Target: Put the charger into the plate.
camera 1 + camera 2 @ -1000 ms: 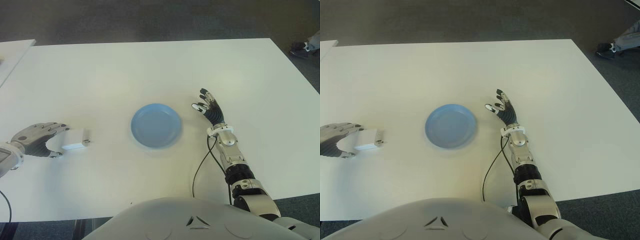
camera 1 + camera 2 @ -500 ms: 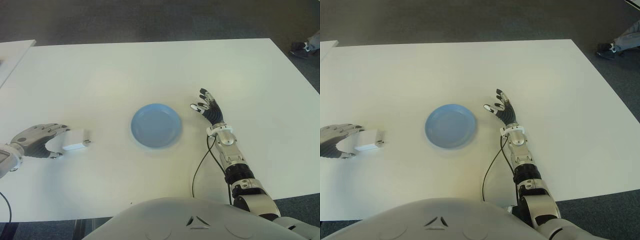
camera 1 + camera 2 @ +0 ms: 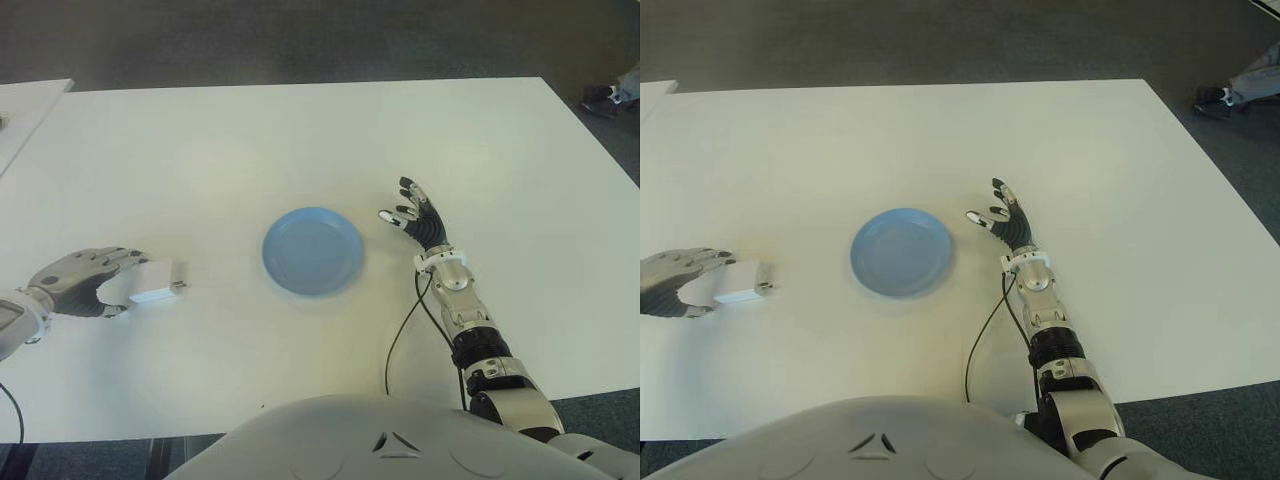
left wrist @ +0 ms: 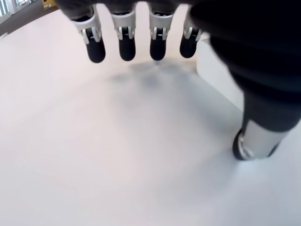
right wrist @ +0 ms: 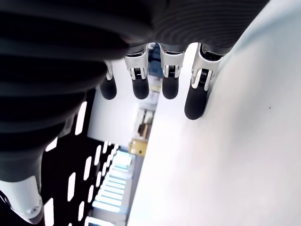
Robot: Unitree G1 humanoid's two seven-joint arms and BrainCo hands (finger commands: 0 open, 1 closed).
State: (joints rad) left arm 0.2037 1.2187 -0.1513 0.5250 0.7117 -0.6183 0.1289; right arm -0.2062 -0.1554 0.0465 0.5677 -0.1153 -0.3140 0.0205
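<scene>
The charger (image 3: 158,282) lies near the bench's (image 3: 300,140) left edge. Left robot hand (image 3: 80,283) nears it, fingers apart; close squarely before lifting toward the central plate (image 3: 312,250). Right robot hand (image 3: 418,215) idles, fingers spread, beside the plate's right.

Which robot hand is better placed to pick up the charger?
Left. The left robot hand is cupped right beside the charger; the right robot hand shows open beyond the plate.

bare white table (image 3: 220,160) lies between the charger (image 3: 158,281) and the blue plate (image 3: 312,250); only the right hand (image 3: 415,215) stands beyond the plate.
</scene>
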